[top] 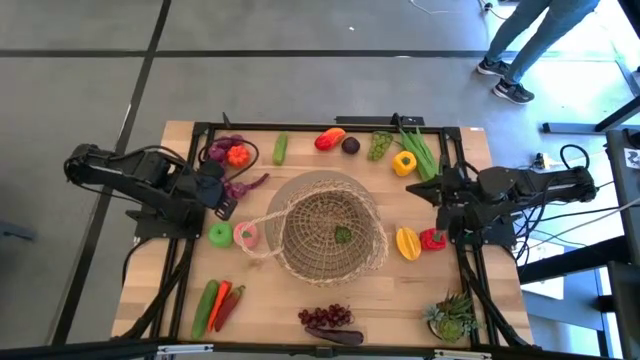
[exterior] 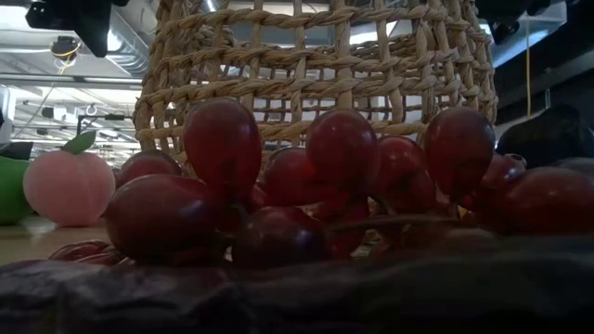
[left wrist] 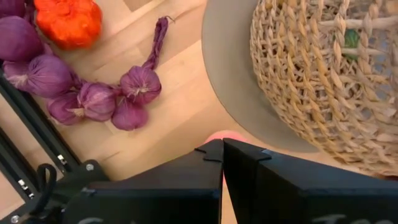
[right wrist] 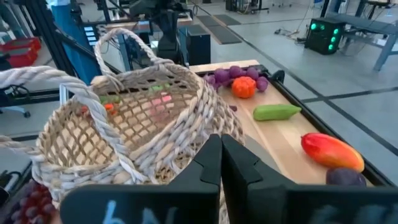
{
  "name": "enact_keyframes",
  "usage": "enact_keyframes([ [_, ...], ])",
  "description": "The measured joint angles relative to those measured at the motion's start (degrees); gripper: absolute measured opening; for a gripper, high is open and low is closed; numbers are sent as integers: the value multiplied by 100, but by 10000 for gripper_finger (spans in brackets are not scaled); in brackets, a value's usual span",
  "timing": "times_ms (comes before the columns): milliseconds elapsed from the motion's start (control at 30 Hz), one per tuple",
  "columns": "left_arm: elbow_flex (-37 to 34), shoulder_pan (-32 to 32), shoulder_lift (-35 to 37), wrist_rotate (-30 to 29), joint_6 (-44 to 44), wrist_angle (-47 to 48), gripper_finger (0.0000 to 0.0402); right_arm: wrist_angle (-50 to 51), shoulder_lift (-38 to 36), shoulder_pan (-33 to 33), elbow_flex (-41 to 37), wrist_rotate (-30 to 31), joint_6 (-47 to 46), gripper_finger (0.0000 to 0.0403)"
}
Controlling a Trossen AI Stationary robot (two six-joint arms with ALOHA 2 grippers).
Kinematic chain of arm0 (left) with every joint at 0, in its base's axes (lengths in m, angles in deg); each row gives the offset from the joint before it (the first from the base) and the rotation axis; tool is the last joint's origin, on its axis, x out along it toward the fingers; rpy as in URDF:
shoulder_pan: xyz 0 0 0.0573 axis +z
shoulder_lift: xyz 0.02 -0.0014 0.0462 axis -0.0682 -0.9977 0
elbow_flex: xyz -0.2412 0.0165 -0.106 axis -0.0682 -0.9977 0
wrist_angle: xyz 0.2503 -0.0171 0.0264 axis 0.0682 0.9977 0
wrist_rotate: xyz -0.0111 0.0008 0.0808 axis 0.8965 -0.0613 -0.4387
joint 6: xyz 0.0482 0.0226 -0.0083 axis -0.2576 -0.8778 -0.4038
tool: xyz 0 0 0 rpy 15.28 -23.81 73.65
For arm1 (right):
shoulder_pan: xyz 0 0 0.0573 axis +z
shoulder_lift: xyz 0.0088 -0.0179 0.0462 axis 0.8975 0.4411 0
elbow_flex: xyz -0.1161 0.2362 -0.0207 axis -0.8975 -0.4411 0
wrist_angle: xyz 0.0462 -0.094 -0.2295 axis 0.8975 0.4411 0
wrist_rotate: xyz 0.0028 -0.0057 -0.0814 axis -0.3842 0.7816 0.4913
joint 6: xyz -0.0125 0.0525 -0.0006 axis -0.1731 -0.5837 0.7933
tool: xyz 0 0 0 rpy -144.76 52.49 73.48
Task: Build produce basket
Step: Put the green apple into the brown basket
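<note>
- Wooden surface carries everything; grey floor around it, a person's legs at the far right corner.
- Basket sits mid-surface, mouth up, nearly empty: one small green item shows inside. Its thin loop handle lies out toward the left arm's side.
- Produce is scattered around it: purple onion braid and an orange piece at the far left, cucumber lying with its long axis across the surface's depth, grapes at the near edge, yellow pepper just beside the basket on the right.
- Left claw is pressed together on nothing, above a pink piece near the basket wall.
- Right claw is likewise together and empty, close beside the basket's right side.
- Judgement: toy pieces look light, hard and smooth, so likely slippery; grip long ones across the short axis at mid-length.
- Judgement: grapes look floppy; take the stem or the cluster's thick part.
- Judgement: open weave is light and may slide if bumped.
</note>
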Motion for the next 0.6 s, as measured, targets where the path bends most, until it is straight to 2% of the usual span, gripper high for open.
enact_keyframes([
  [100,0,0,-10,42,-351,-2,0,11,6,0,0,52,-7,0],
  [233,0,0,-11,169,-291,-2,7,9,5,0,0,58,-7,0],
  [600,0,25,-93,326,6,5,94,7,3,0,0,19,-7,0],
])
